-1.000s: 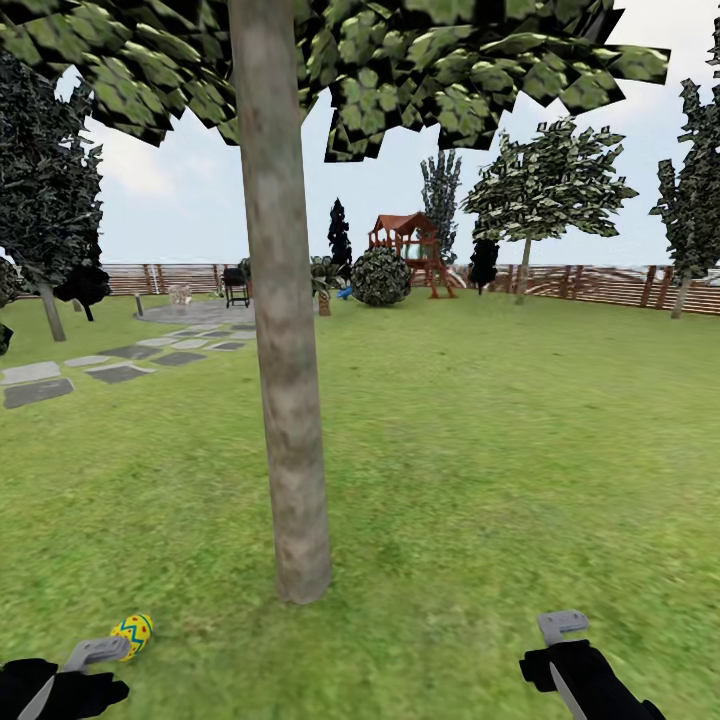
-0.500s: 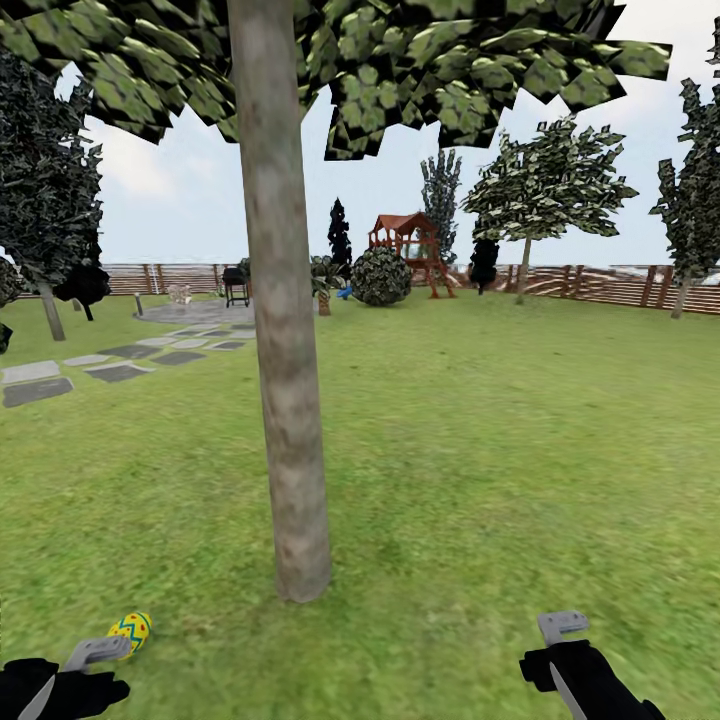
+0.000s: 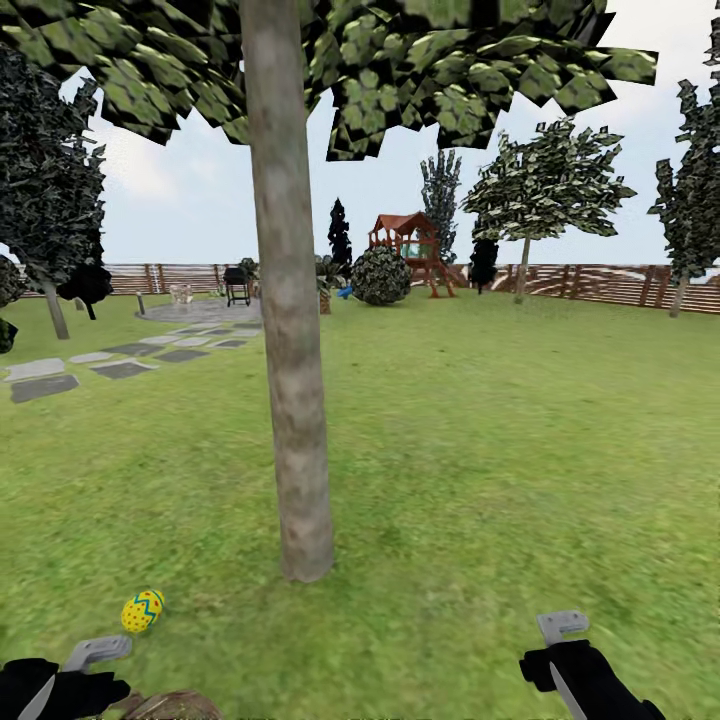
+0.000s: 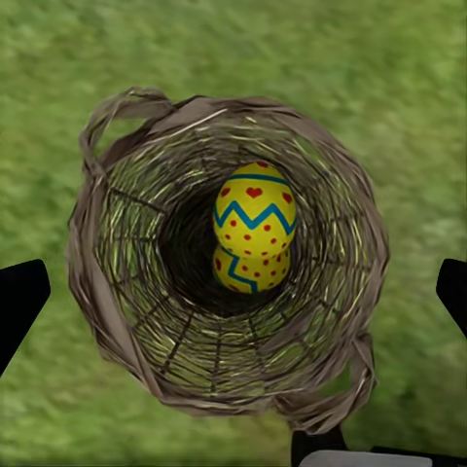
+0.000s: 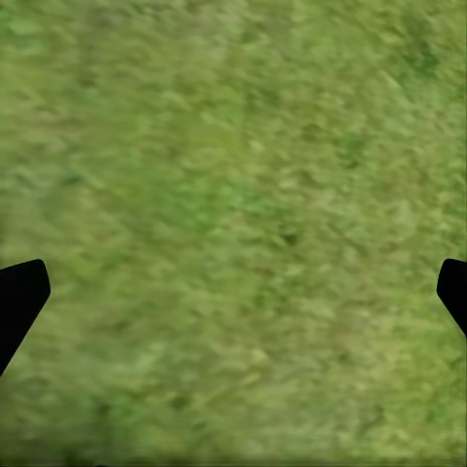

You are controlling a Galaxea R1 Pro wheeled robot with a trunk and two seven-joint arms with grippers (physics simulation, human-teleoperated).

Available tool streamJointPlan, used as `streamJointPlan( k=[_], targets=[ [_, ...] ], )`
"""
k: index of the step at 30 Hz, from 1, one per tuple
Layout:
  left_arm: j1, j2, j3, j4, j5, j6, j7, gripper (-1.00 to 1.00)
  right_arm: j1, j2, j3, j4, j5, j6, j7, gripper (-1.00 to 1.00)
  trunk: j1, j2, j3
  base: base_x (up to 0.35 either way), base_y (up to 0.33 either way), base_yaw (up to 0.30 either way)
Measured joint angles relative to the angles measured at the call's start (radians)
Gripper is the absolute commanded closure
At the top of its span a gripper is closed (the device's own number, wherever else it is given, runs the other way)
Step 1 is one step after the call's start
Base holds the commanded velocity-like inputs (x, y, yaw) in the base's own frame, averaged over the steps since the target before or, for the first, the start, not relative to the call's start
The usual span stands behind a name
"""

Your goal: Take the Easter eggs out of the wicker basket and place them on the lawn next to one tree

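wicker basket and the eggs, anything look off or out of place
Nothing is damaged or spilled. The wicker basket sits upright on the lawn with two Easter eggs stacked inside. A third egg lies alone on the grass near the tree, outside the basket.

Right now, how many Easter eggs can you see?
3: one egg lies on the lawn near the tree; two eggs, upper over lower, sit in the wicker basket.
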Motion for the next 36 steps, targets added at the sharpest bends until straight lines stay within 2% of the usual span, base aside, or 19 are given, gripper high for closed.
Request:
streamJointPlan(
  k=[3,20,31,36],
  targets=[
    [0.000,0.000,0.000,0.000,0.000,0.000,0.000,-1.00,0.000,0.000,0.000,0.000,0.000,0.000,0.000,-1.00,0.011,-0.021,-0.009,-0.018,0.003,0.000],
    [0.000,0.000,0.000,-0.001,0.000,0.000,0.000,-1.00,0.000,-0.010,-0.003,0.005,-0.005,-0.001,0.003,-1.00,0.011,-0.021,-0.010,-0.004,0.000,0.000],
    [0.000,0.002,0.002,0.000,0.000,0.000,0.000,-1.00,0.000,-0.003,-0.003,0.005,-0.010,0.000,0.004,-1.00,0.054,-0.098,-0.044,-0.288,0.017,0.000],
    [0.000,0.000,0.001,0.000,0.001,0.000,0.000,-1.00,0.000,-0.003,-0.004,0.005,-0.011,0.001,0.004,-1.00,0.073,-0.133,-0.060,-0.084,0.014,0.000]
  ],
)
